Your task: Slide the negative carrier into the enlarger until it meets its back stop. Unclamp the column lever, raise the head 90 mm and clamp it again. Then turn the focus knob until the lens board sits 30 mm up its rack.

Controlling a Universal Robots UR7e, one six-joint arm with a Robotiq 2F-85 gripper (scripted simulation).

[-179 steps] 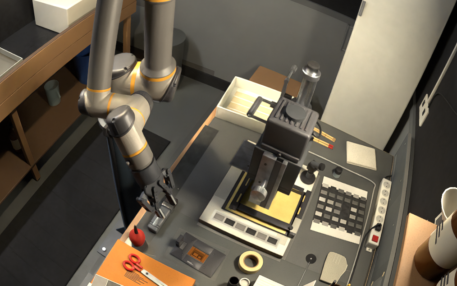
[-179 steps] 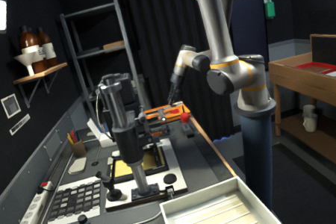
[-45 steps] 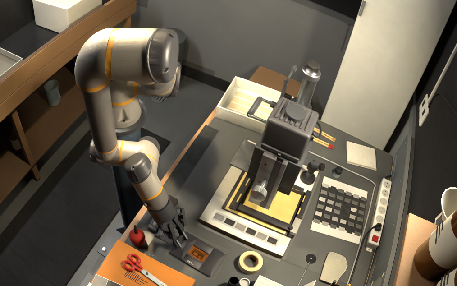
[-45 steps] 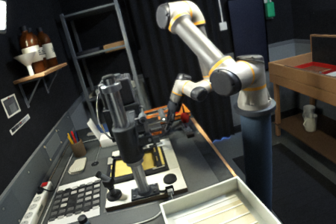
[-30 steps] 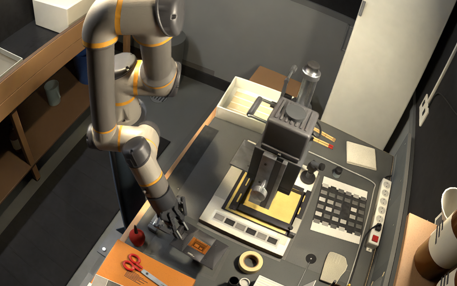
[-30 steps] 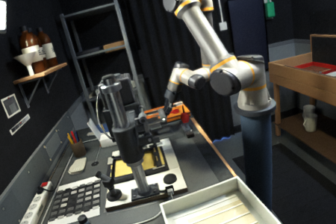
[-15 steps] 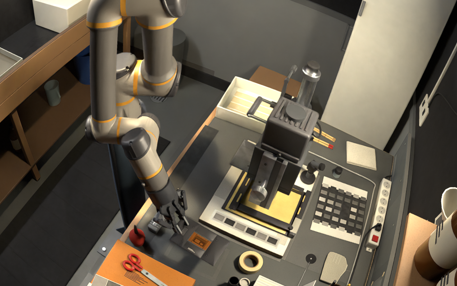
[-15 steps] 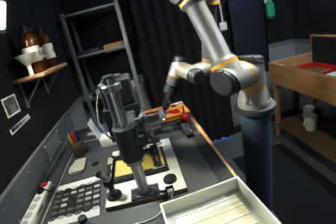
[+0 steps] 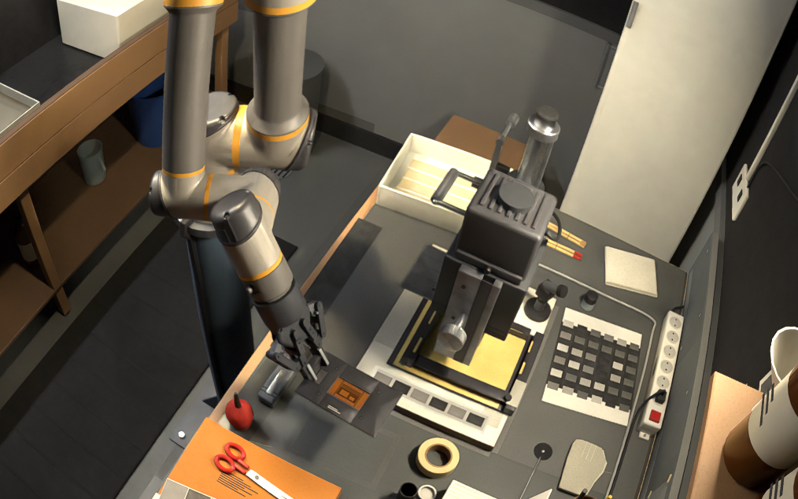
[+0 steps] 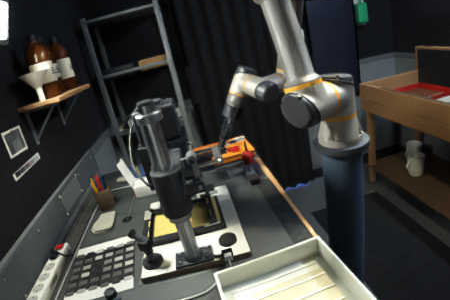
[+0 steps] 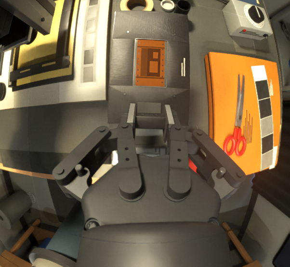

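My gripper (image 11: 150, 115) is closed on the handle tab of the negative carrier (image 11: 150, 61), and I hold this flat dark plate with its orange film window just above the bench near the front left corner (image 9: 347, 392). The enlarger (image 9: 494, 248) stands to the right on its white baseboard, with the head (image 10: 162, 162) low on the column. The focus knob (image 9: 453, 334) faces the front of the head. A lever with a round end (image 9: 545, 298) is up on the column, by the head's carriage. The carrier slot is not visible from here.
Behind the enlarger a white tray (image 9: 427, 180) sits at the bench's far end. An orange mat with red scissors (image 11: 239, 118) lies beside the carrier, with a tape roll (image 9: 438, 456), a red blower bulb (image 9: 239, 413) and a timer (image 11: 247, 20) nearby.
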